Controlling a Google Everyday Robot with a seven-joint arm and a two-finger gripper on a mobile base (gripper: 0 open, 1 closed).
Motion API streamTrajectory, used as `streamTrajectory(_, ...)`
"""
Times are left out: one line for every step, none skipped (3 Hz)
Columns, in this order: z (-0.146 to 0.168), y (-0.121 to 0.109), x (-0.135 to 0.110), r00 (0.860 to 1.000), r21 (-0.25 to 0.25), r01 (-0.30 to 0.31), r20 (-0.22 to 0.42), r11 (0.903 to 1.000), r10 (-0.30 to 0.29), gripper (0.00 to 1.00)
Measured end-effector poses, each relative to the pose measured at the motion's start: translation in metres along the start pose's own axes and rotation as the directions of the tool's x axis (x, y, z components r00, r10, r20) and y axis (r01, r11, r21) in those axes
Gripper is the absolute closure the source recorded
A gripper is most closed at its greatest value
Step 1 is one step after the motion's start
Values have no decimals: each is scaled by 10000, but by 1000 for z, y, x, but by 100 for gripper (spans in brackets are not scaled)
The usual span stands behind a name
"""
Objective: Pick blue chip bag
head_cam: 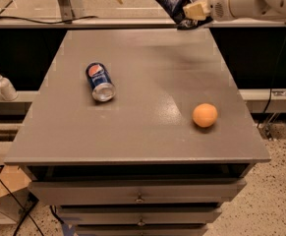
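Observation:
The blue chip bag is a crinkled dark-blue foil bag held in the air above the far right edge of the grey table. My gripper comes in from the upper right on a white arm and is shut on the bag's right side. The bag hangs clear of the tabletop, and its right part is hidden behind the gripper.
A blue Pepsi can lies on its side at the table's left middle. An orange sits near the front right. A soap dispenser bottle stands on a ledge at the left. Drawers sit under the tabletop.

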State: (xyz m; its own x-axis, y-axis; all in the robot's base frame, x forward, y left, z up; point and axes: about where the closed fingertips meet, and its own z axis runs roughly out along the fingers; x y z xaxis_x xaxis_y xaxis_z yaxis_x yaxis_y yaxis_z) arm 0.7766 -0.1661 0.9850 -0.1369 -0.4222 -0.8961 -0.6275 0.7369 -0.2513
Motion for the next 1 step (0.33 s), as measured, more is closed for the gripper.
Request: streamTrajectory(1, 3, -4, 9996, -79, 269, 76, 9996, -269, 100)
